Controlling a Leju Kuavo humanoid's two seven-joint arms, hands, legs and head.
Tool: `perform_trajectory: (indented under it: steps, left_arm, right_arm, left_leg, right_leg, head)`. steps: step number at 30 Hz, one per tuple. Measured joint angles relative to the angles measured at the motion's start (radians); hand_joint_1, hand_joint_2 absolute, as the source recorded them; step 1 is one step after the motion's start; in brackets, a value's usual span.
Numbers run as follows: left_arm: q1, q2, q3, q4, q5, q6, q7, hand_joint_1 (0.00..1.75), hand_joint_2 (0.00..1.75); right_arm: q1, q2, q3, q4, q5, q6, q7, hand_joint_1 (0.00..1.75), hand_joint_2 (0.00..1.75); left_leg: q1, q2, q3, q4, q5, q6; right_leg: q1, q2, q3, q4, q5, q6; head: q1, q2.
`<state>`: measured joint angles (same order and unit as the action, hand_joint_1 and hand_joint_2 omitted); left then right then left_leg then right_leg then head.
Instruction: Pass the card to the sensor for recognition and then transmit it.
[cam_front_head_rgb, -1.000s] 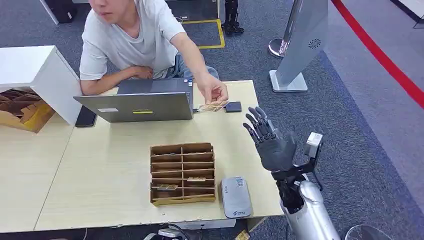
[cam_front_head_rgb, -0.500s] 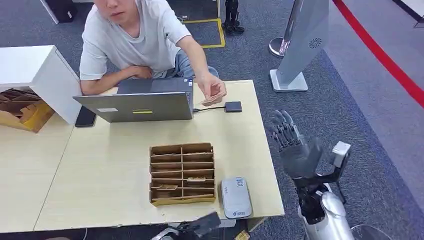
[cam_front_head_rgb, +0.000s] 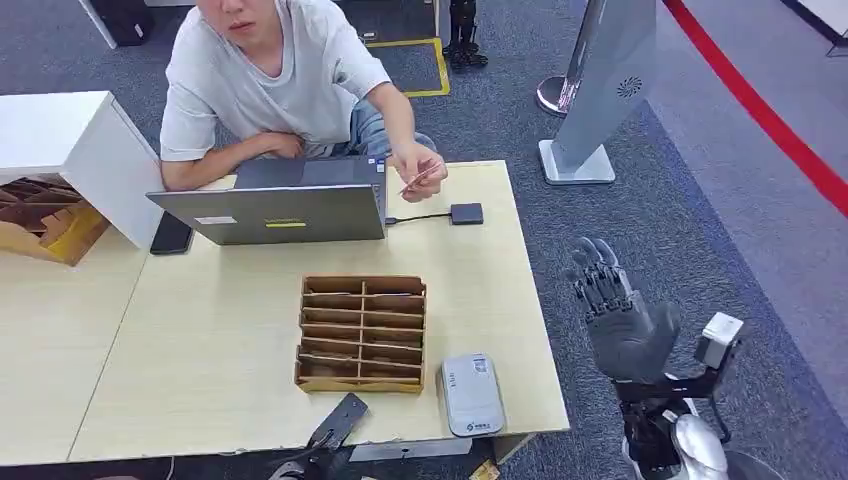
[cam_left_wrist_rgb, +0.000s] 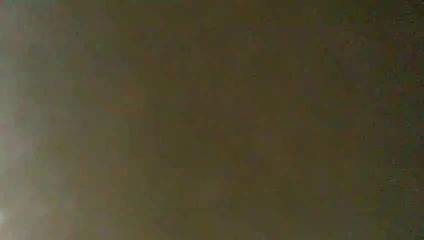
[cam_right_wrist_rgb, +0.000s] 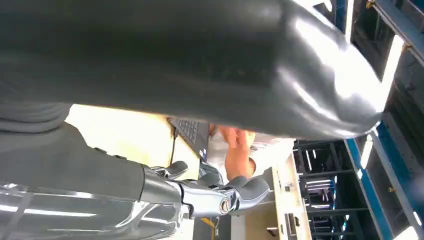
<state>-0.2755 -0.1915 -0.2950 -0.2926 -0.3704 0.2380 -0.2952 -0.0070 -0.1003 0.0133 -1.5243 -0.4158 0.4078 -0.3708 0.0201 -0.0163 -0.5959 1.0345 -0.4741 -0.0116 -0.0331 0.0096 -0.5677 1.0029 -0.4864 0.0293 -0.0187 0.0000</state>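
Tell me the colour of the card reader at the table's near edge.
Light grey with a small blue logo; the card reader shows best in the head view.

looks like a demo or expo hall set up as a check-in desk. grey carpet (cam_front_head_rgb: 690, 200) with red tape (cam_front_head_rgb: 760, 110) and yellow tape (cam_front_head_rgb: 440, 70) marking zones, a stanchion base (cam_front_head_rgb: 553, 95), a standing kiosk (cam_front_head_rgb: 600, 90). a person (cam_front_head_rgb: 270, 80) sits behind a laptop (cam_front_head_rgb: 270, 212) at a pale wood worktop (cam_front_head_rgb: 200, 340) with a card reader (cam_front_head_rgb: 471, 394). right wrist view shows high industrial rafters (cam_right_wrist_rgb: 370, 165) with strip lights.
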Motion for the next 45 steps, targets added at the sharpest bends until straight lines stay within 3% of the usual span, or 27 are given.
perform_trajectory:
  steps: [6, 18, 25, 32, 45]
  left_arm:
    - [0.025, 0.007, 0.021, 0.0, 0.009, 0.015, -0.024, 0.0, 0.0]
    - [0.031, 0.01, 0.041, 0.0, 0.005, 0.043, -0.017, 0.0, 0.0]
    - [0.056, 0.006, 0.041, -0.013, -0.014, 0.083, -0.123, 0.0, 0.0]
    - [0.085, -0.001, 0.041, -0.048, 0.027, 0.073, -0.21, 0.0, 0.0]
    - [0.139, 0.003, 0.025, -0.136, 0.057, 0.076, -0.253, 0.0, 0.0]
  right_arm:
    - [0.034, 0.0, 0.0, -0.053, 0.021, -0.003, 0.014, 0.0, 0.0]
    - [0.063, 0.0, -0.002, -0.1, 0.031, -0.017, 0.014, 0.0, 0.0]
    - [0.088, 0.001, -0.015, -0.118, 0.035, -0.024, 0.009, 0.0, 0.0]
    - [0.12, 0.007, -0.03, -0.144, 0.039, -0.032, -0.002, 0.0, 0.0]
    - [0.161, 0.016, -0.066, -0.176, 0.047, -0.031, -0.007, 0.0, 0.0]
  left_leg:
    - [0.0, 0.0, 0.001, -0.001, 0.0, 0.0]
    - [0.0, 0.0, 0.005, -0.001, 0.0, 0.0]
    - [0.0, 0.0, 0.005, 0.0, 0.0, 0.0]
    - [0.0, 0.0, 0.004, 0.0, 0.0, 0.0]
    - [0.0, 0.0, 0.004, 0.0, 0.0, 0.0]
  right_leg:
    - [0.0, 0.0, 0.0, 0.0, 0.0, 0.0]
    - [0.0, 0.0, 0.005, 0.0, 0.0, 0.0]
    - [0.0, 0.0, 0.005, 0.0, 0.0, 0.0]
    - [0.0, 0.0, 0.004, 0.0, 0.0, 0.0]
    - [0.0, 0.0, 0.003, 0.0, 0.0, 0.0]
  head:
    - [0.0, 0.0]
    - [0.0, 0.0]
    - [0.0, 0.0]
    - [0.0, 0.0]
    - [0.0, 0.0]
